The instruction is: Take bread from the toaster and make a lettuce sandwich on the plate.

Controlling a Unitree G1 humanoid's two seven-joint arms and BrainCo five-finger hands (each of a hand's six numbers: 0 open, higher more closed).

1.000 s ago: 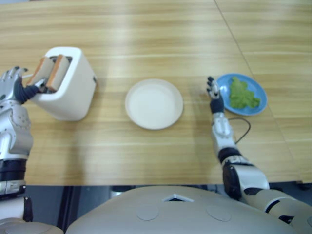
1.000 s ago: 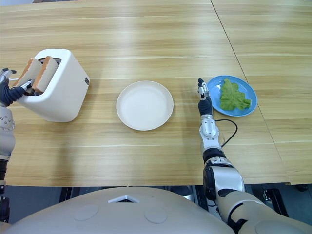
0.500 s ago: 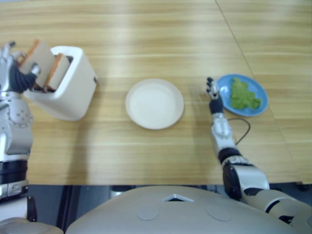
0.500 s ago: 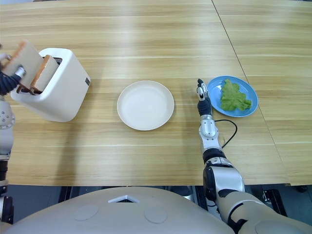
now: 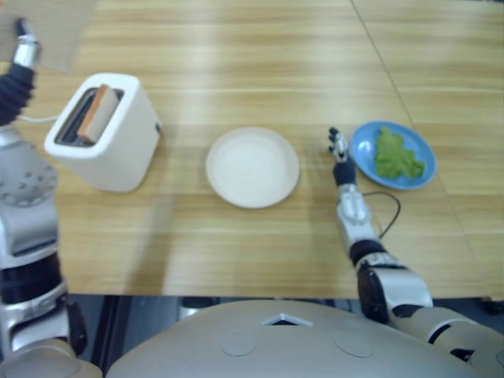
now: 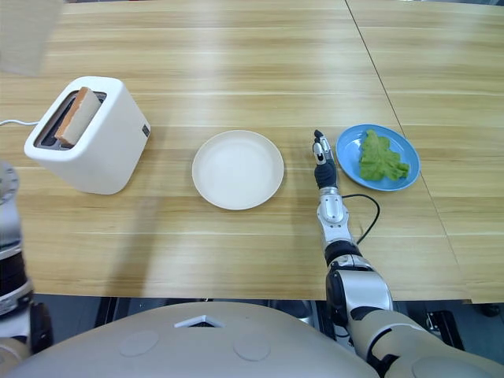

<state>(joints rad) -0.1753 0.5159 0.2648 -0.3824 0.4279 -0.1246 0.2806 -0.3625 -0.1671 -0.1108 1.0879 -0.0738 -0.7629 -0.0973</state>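
Note:
My left hand (image 5: 24, 52) is raised at the far left above the table, shut on a slice of bread (image 5: 53, 25) that is lifted clear of the white toaster (image 5: 118, 153). A second slice (image 5: 98, 113) stands in the toaster's slot. The empty cream plate (image 5: 252, 167) lies at the table's middle. A green lettuce leaf (image 5: 394, 152) rests on a blue plate (image 5: 362, 153) to the right. My right hand (image 5: 339, 151) hovers above the table just left of the blue plate, fingers straight, holding nothing.
A thin black cable (image 5: 387, 211) loops on the table beside my right forearm. The toaster's white cord (image 6: 9, 123) runs off to the left. The table's front edge (image 5: 236, 295) is close below the plate.
My left hand has pulled one bread slice up and out of the toaster, which has settled back upright. The right hand has barely moved. The view has shifted slightly.

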